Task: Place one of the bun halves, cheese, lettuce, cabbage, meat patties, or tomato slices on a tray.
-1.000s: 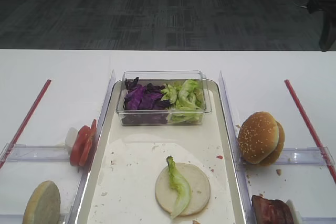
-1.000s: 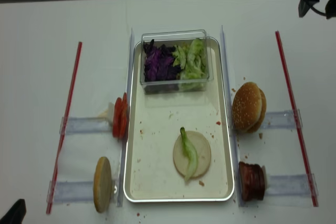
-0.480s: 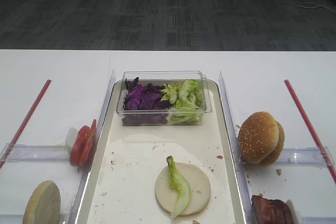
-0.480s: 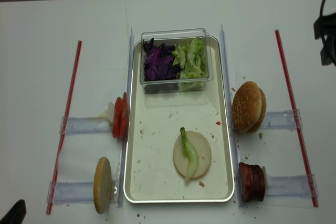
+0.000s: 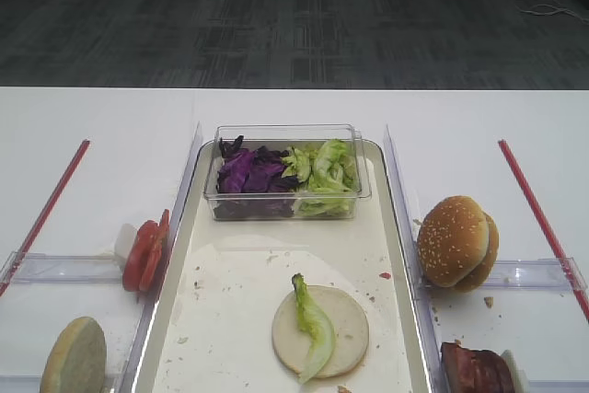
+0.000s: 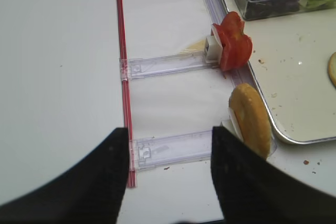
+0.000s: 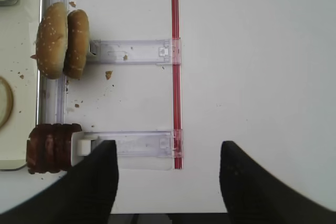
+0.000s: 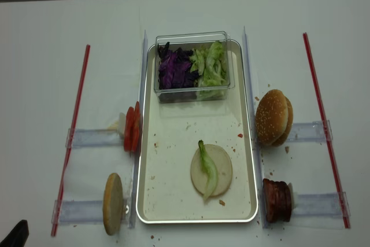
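Crumb-speckled tray [image 8: 149, 198] holding clear tub [image 8: 193, 65] of purple cabbage [image 8: 173, 69] and green lettuce at far end, lettuce strip [image 8: 208, 169] on flat bun half [image 8: 221, 172] near front edge, right gripper [image 7: 168, 182] and left gripper [image 6: 169, 174] both spread, empty.

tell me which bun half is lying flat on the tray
The pale flat bun half in the near part of the tray, with the lettuce strip across it. The sesame buns and the tan half stand on edge in racks outside the tray.
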`<action>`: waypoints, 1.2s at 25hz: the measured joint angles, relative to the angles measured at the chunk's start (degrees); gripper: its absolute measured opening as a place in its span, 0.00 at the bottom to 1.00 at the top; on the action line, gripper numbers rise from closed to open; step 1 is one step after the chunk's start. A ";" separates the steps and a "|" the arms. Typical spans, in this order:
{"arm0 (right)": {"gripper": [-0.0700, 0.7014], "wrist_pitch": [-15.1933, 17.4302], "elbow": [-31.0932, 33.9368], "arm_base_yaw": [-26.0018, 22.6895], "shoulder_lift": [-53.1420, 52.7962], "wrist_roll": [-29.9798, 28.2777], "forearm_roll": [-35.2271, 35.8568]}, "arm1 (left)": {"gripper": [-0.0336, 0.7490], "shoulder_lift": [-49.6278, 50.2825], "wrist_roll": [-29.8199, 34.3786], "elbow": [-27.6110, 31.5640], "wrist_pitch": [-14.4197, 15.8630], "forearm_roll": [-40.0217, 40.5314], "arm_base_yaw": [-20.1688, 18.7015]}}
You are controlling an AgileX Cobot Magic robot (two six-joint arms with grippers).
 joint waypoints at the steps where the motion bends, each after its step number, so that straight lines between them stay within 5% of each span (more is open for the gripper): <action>1: 0.70 0.14 1.07 0.00 -2.49 -0.02 0.00 | 0.50 0.00 0.00 0.00 0.00 0.00 0.00; 21: 0.70 1.55 18.23 0.00 -40.51 -0.85 0.00 | 0.50 0.00 0.00 0.00 0.00 0.00 0.00; 30: 0.70 1.72 18.49 0.00 -45.97 -1.73 -0.11 | 0.50 0.00 0.00 0.00 0.00 0.00 0.00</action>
